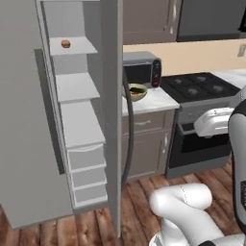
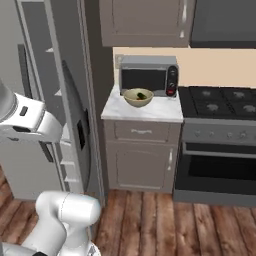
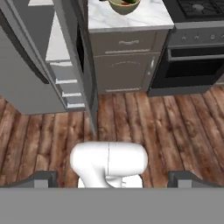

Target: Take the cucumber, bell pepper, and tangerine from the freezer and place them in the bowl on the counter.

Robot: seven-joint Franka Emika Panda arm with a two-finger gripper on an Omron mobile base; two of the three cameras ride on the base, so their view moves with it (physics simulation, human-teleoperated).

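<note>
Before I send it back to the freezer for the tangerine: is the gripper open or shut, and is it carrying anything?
Gripper: open, fingertips wide apart, nothing held between them.

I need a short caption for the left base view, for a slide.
Open freezer with one tangerine on its top shelf; filled bowl waits on the counter.

Base views show freezer (image 1: 113,96) at left, sharing bowl (image 2: 138,97); hand view faces floor.
</note>
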